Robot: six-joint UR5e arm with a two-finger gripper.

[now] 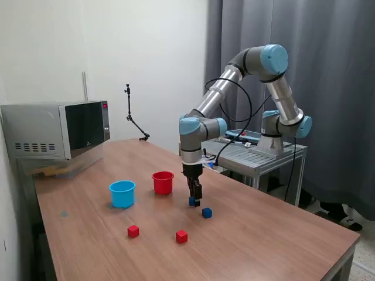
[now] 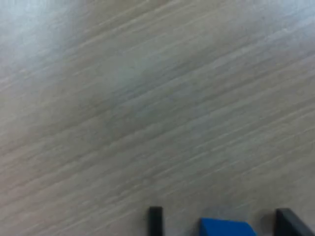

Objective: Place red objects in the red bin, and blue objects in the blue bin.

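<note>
We see the claw (image 1: 194,201) lowered to the wooden table (image 1: 263,234), fingers spread either side of a small dark blue cube (image 2: 227,227), not clamped on it. A second dark blue cube (image 1: 207,213) sits just beside, at its 4 o'clock. The round red plastic cup (image 1: 163,182) and light blue plastic cup (image 1: 122,194) stand toward 10 o'clock; two small red cubes (image 1: 133,231) (image 1: 181,236) lie near 7 o'clock.

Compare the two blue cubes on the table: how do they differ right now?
The blue cube under the arm sits between the fingers of the end effector; the other blue cube lies free on the wooden table. The first is nearer the red cup; the second is nearer the red cube. Both look alike in size and dark blue colour.
</note>
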